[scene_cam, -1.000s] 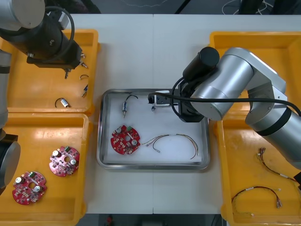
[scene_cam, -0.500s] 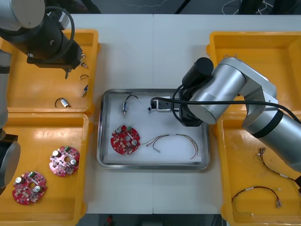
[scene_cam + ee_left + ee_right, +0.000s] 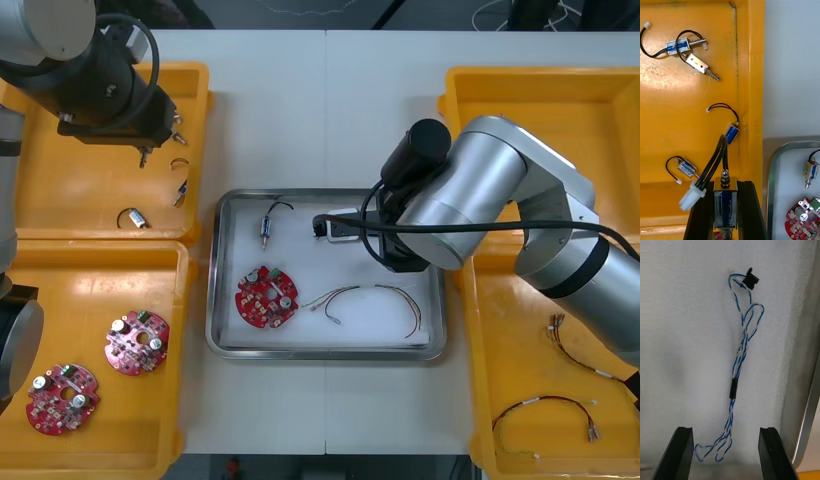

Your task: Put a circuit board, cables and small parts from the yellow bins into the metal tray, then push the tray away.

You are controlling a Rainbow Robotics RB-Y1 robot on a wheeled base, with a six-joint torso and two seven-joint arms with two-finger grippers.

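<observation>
Straddling twisted cable, right gripper spread, left gripper clamping small metal part

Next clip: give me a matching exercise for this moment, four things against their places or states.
1 left gripper
2 right gripper
3 blue and white cable
4 circuit board

A lying loose between the right arm's fingers
B shut on a small metal part over a yellow bin
C open over the metal tray
D in the tray, beside the red and yellow cable

Pairs: 1-B, 2-C, 3-A, 4-D
</observation>
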